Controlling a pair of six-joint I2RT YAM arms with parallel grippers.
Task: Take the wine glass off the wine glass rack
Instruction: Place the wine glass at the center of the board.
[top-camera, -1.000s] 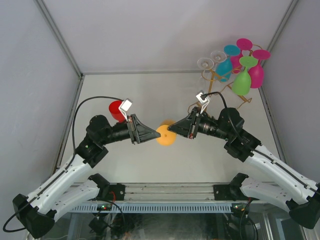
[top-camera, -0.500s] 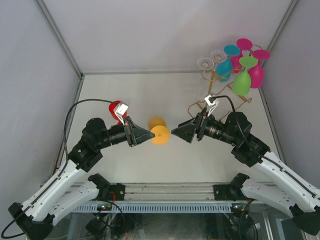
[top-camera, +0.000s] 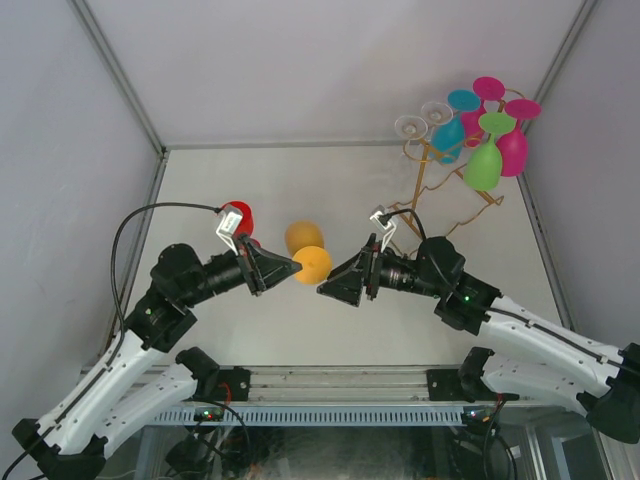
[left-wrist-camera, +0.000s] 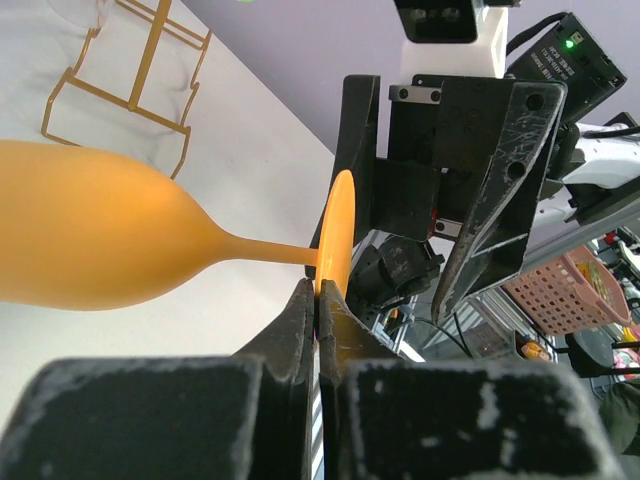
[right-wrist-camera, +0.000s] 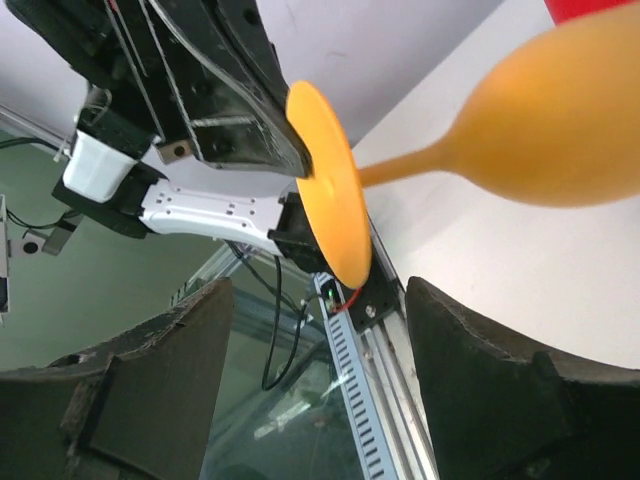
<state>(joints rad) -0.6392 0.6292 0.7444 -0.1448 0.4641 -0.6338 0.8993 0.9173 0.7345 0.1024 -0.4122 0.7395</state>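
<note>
Between the closed fingers of the left gripper (left-wrist-camera: 318, 300) sits the rim of the round foot of the orange wine glass (left-wrist-camera: 100, 240); the two black fingers (left-wrist-camera: 292, 330) press on the thin disc from both sides, so this gripper is clenched on the glass. From the jaws the stem goes out sideways and the bowl lies on its side, to the left in the left wrist view. Directly in front of these jaws, facing them, is the right gripper (right-wrist-camera: 315, 290). Its fingers (right-wrist-camera: 150, 390) are spread wide and released; the orange foot stands ahead of the gap between them and touches neither finger. From above, the left gripper (top-camera: 290, 265) and the right gripper (top-camera: 328, 285) point at each other, with the wine glass (top-camera: 312, 262) at the tip of the left one and just beside the right one. Behind the left gripper, near its wrist, a red glass (top-camera: 238, 212) stands on the table (top-camera: 350, 180). Well apart from both jaws, beyond the right arm at the far right corner of the table, stands the wine glass rack (top-camera: 430, 175), a thin gold wire frame. On its arms hang a green glass (top-camera: 483, 165), a teal glass (top-camera: 448, 135), a magenta glass (top-camera: 512, 150) and a clear glass (top-camera: 410, 127).
</note>
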